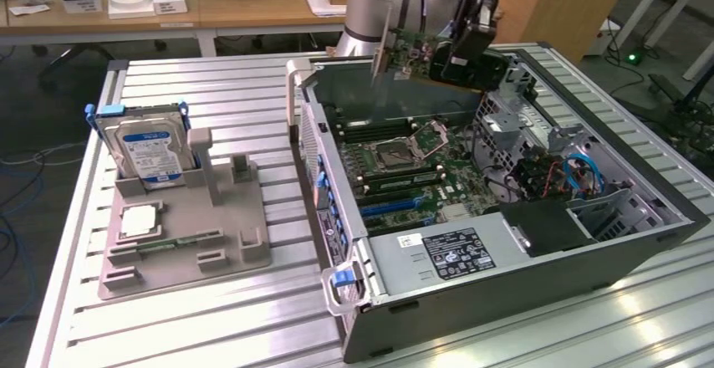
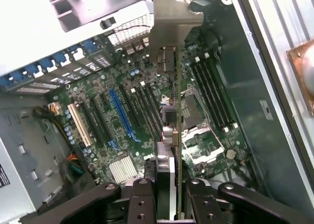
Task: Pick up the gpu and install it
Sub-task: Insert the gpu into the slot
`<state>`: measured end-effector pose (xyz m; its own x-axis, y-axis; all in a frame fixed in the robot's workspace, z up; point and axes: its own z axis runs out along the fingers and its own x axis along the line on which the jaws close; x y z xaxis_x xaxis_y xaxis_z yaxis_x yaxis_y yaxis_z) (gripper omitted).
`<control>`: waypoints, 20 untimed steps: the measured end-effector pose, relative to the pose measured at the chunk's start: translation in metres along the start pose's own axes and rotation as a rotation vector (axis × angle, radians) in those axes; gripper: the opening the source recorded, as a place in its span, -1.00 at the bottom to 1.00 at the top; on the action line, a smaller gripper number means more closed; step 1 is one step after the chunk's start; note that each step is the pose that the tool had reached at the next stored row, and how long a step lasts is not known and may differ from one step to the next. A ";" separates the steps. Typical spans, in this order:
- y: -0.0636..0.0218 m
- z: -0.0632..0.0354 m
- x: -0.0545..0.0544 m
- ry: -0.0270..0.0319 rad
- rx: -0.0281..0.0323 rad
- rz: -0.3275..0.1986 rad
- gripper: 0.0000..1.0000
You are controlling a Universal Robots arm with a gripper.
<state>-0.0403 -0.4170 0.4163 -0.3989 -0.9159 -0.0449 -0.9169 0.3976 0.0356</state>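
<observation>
surface: ribbed metal table [image 1: 223,334] | on it: open computer case [image 1: 502,305] beside grey parts stand [image 1: 212,209]

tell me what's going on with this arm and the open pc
The robot arm's gripper is shut on the gpu, holding the card on edge in the air over the open computer case. Its fingers clamp the card from above, with the motherboard below. The card is not yet seated in any slot. A hard drive stands in a grey holder on the exterior view's left.
</observation>
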 end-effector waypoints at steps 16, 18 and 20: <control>0.0002 0.0000 0.000 0.0067 -0.0081 -0.200 -0.44; 0.0001 0.0000 0.000 0.0076 -0.0090 -0.225 -0.44; 0.0002 0.0000 0.000 0.0084 -0.0101 -0.250 -0.44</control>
<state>-0.0404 -0.4170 0.4163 -0.1592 -0.9862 -0.0453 -0.9869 0.1577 0.0343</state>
